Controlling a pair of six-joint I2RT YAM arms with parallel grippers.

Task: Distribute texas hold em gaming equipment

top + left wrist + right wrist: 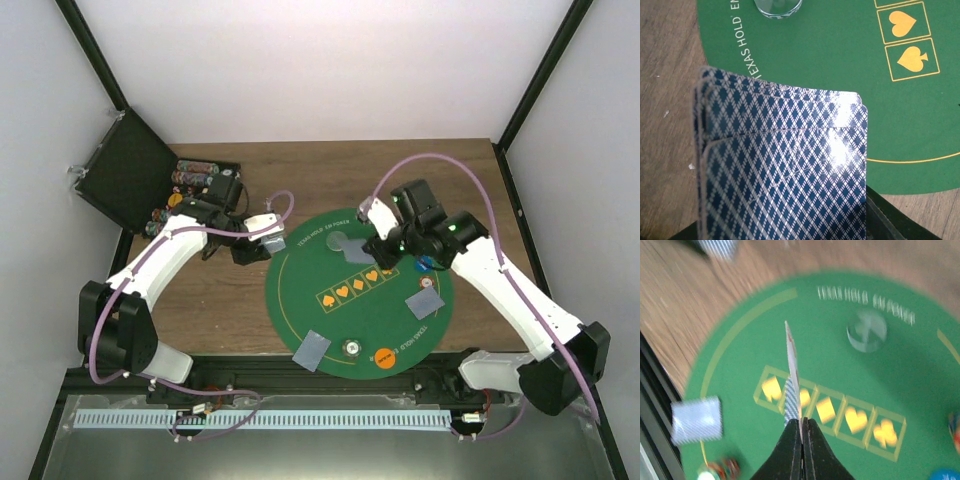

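Note:
In the left wrist view a fanned stack of playing cards (785, 165) with blue diamond backs fills the frame, held by my left gripper (264, 240), which hovers at the left rim of the round green poker mat (300, 290). Its fingers are mostly hidden behind the cards. My right gripper (801, 422) is shut on a single card (792, 370), seen edge-on above the mat's row of yellow suit boxes (827, 410). Two cards lie face down on the mat (312, 348) (425, 298). Around them sit an orange token (383, 356), a pale clear token (343, 243) and a blue token (425, 265).
An open black case (130, 170) holding rows of tokens (195, 178) stands at the back left on the wooden table. Another token (351, 347) lies near the mat's front edge. A black rail (300, 375) runs along the table's near edge.

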